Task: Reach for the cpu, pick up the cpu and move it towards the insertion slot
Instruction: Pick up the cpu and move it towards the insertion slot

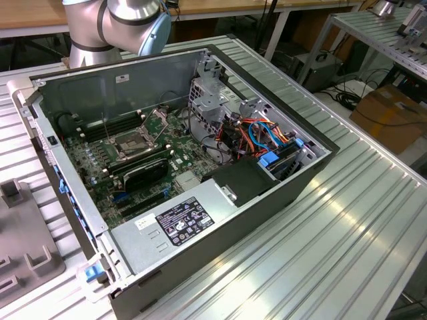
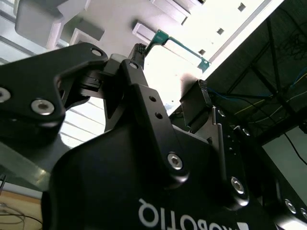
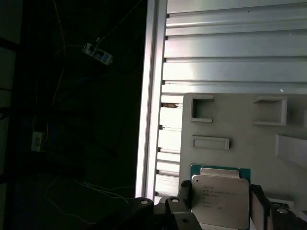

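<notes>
1 arm (image 1: 120,20) by computer case (image 1: 100,93), exterior view: insertion slot (image 1: 137,143) w/ frame up — ready for chip, I judge | second wrist view: gripper (image 2: 171,68) clamped on cpu (image 2: 175,57) edges | first wrist view: cpu (image 3: 218,196) over grey tray (image 3: 230,120) — edge hold spares contacts, prob.

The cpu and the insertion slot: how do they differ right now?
The cpu is a pale silver plate on green board; the insertion slot has a dark centre in a shiny metal frame. The cpu is over the grey tray; the insertion slot sits inside the computer case. Both are square.
</notes>
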Motion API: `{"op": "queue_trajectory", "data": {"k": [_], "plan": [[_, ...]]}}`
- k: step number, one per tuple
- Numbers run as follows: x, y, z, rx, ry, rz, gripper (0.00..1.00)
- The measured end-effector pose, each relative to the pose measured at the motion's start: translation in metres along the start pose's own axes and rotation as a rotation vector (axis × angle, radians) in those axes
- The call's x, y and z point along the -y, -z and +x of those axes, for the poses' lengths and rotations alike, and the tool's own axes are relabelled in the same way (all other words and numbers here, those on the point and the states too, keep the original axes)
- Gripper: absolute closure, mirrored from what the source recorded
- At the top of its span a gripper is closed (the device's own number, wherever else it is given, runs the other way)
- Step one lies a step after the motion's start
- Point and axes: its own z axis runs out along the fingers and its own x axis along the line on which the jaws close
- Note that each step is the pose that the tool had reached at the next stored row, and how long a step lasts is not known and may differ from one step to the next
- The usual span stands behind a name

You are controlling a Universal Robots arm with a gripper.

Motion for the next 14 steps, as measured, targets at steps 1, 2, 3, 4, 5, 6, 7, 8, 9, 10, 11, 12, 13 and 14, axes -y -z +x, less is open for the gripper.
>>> {"op": "queue_trajectory", "data": {"k": [1,2,3,4,5,6,7,8,9,10,11,12,13,14], "plan": [[-0.0001,0.0019,0.0001,-0.0001,0.0,0.0,0.45],[-0.0001,0.0037,0.0001,-0.0002,0.0,0.0,0.45],[-0.0001,0.0046,0.0002,-0.0001,0.0,0.0,0.45],[-0.0001,0.0053,0.0002,-0.0001,0.0,-0.0001,0.45],[-0.0001,0.0068,0.0002,-0.0001,0.0,0.0,0.45],[-0.0001,0.0082,0.0003,0.0,0.0,0.0,0.45],[-0.0002,0.0097,0.0004,-0.0001,0.0,0.0,0.45],[-0.0002,0.0114,0.0004,0.0,0.0,-0.0001,0.45],[-0.0002,0.0121,0.0005,-0.0001,0.0,0.0,0.45],[-0.0002,0.0126,0.0005,-0.0001,0.0,-0.0001,0.45],[-0.0002,0.0135,0.0005,-0.0001,0.0,0.0,0.45],[-0.0002,0.0142,0.0005,-0.0001,0.0,0.0,0.45],[-0.0003,0.0148,0.0006,-0.0001,0.0,0.0,0.45],[-0.0003,0.0157,0.0006,-0.0001,0.0,0.0,0.45]]}}
